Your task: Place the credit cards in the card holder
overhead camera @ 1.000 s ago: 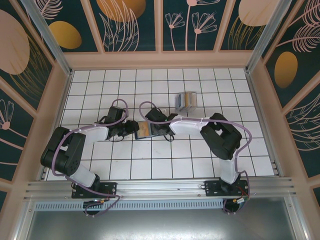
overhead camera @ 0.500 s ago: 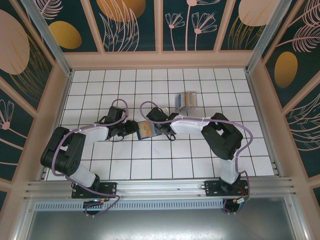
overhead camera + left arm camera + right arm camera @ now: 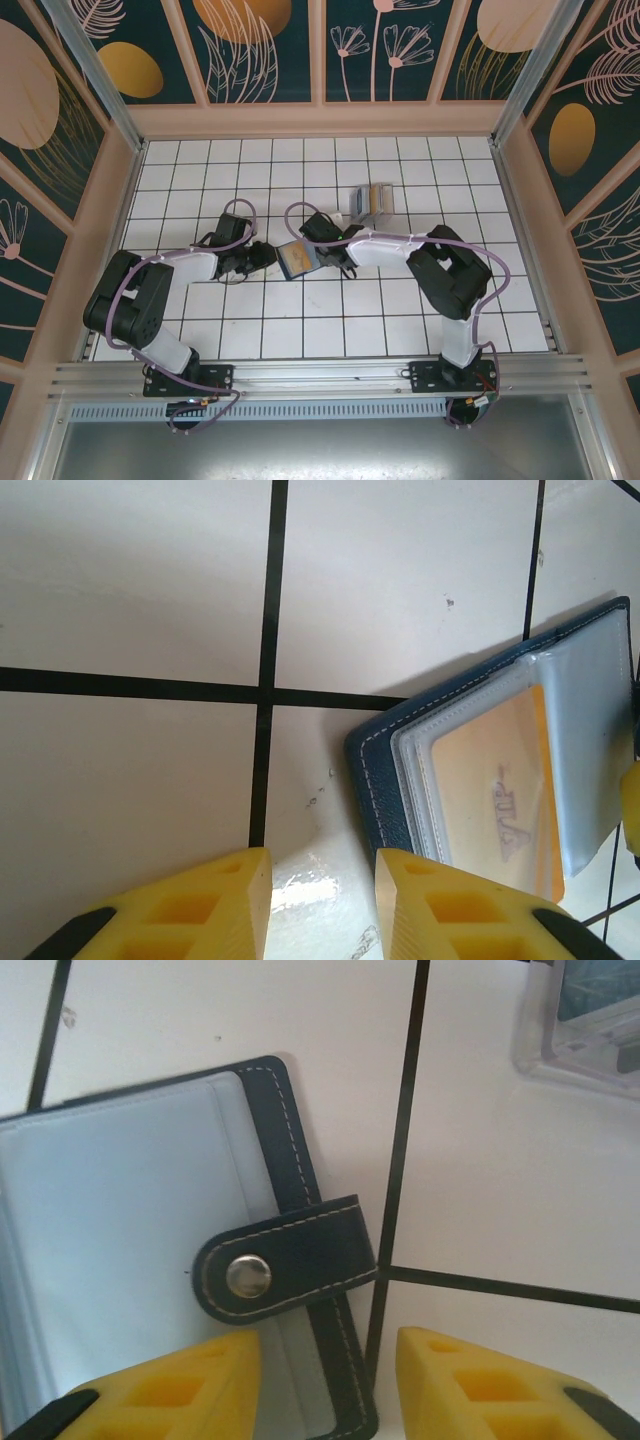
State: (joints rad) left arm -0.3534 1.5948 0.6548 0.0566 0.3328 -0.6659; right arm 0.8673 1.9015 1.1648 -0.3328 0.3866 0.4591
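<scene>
The card holder, a navy wallet, lies open on the white tiles between my two grippers. In the left wrist view a yellow-orange credit card sits inside a clear sleeve of the card holder. My left gripper is at its left edge, and the left gripper is open over bare tile beside the wallet's corner. My right gripper is at the wallet's right side. The right gripper stands open astride the stitched edge, below the snap strap. More credit cards stand in a clear tray.
The clear plastic tray stands about two tiles behind and to the right of the wallet, and its corner shows at the upper right of the right wrist view. Patterned walls enclose the tiled floor on three sides.
The right gripper's jaws have narrowed around the wallet's right edge. The wallet has shifted slightly right and turned a little. The left gripper has narrowed slightly and stayed in place.
</scene>
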